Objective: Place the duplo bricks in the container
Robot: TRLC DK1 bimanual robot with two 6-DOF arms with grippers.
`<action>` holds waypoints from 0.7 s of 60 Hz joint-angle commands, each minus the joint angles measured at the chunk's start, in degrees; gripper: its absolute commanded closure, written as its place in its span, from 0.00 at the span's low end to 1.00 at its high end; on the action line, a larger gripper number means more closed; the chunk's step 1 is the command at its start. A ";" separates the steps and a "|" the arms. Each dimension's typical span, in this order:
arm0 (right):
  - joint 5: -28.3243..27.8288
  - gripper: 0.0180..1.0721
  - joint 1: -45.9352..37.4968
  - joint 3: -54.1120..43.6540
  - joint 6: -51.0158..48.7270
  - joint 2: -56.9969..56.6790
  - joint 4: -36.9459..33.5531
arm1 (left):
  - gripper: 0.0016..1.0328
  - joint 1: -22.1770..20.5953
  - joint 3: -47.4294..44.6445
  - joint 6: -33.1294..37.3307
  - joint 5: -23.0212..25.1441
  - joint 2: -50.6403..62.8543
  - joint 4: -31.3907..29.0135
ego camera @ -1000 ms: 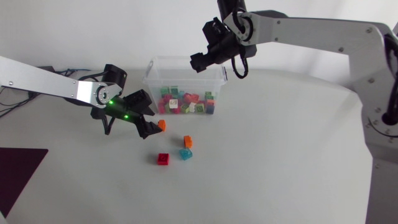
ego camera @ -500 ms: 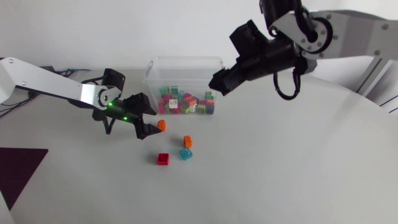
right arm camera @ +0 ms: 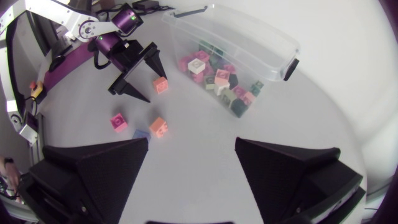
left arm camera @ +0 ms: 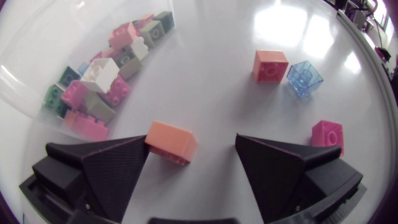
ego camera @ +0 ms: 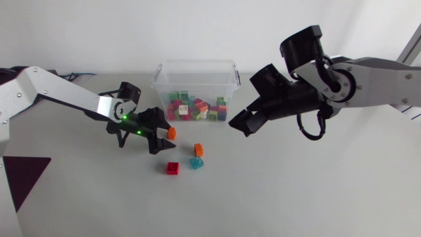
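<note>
An orange brick lies on the table between the fingers of my left gripper. It touches one finger, and a gap separates it from the other, so the gripper is open. In the head view this gripper sits in front of the clear container, with the orange brick at its tips. Ahead of it lie a second orange brick, a blue brick and a red brick. My right gripper hangs open and empty, right of the container.
The container holds several mixed bricks along its front wall. In the right wrist view my left gripper straddles the orange brick. A dark mat lies at the table's left front.
My right arm has swung from above the container down and to its right. My left gripper has edged slightly right around the orange brick.
</note>
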 commanded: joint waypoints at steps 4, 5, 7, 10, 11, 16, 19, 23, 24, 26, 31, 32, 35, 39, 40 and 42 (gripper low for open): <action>-0.45 0.04 0.29 -2.06 -1.13 -0.90 0.77 | 0.25 -0.63 0.89 2.54 0.93 1.57 -0.78; -0.45 0.04 0.38 -2.06 -1.13 -0.81 0.77 | 0.27 -0.63 0.80 2.62 1.02 1.57 -0.96; -0.45 0.04 0.55 -2.06 -1.22 -0.72 0.77 | 0.30 -0.63 0.80 3.06 1.02 1.48 -1.49; -0.45 0.04 0.73 -2.06 -1.22 -0.64 0.77 | 0.30 -0.54 0.71 3.15 1.11 1.31 -1.75; -0.36 0.04 0.73 -2.15 -1.22 -0.55 0.77 | 0.30 -0.54 0.62 3.24 1.11 1.13 -1.93; -0.36 0.04 0.99 -2.41 -1.22 -0.29 0.85 | 0.31 -0.45 0.27 4.29 1.11 0.51 -3.16; -0.36 0.04 1.08 -2.68 -1.22 -0.29 0.85 | 0.31 -0.10 0.36 4.64 1.11 -0.01 -4.30; -0.36 0.04 1.26 -3.12 -1.31 -0.29 0.94 | 0.32 0.43 -0.26 6.49 1.19 -1.24 -6.76; -0.36 0.04 1.26 -3.20 -1.31 -0.29 1.03 | 0.32 0.43 -0.61 6.84 1.19 -1.59 -7.02; -0.36 0.04 1.26 -3.38 -1.31 -0.11 1.21 | 0.32 0.43 -1.84 7.81 1.19 -2.65 -7.46; -0.36 0.04 1.52 -3.82 -1.31 0.07 1.56 | 0.32 0.43 -3.42 8.95 1.19 -3.97 -7.64; -0.36 0.04 1.61 -3.82 -1.31 0.07 1.56 | 0.32 0.43 -3.42 9.04 1.19 -4.06 -7.55; -0.36 0.04 1.96 -3.91 -1.22 0.15 1.56 | 0.32 0.43 -2.98 9.22 1.19 -3.97 -7.55; -0.27 0.04 2.57 -4.08 -1.13 0.24 1.56 | 0.32 0.60 -1.22 8.78 1.28 -2.91 -7.46; -0.27 0.04 2.66 -4.17 -1.13 0.24 1.56 | 0.32 0.60 -0.43 8.34 1.28 -2.47 -7.46; -0.19 0.04 2.84 -4.17 -1.04 0.24 1.65 | 0.32 0.43 0.36 7.63 1.28 -2.03 -7.55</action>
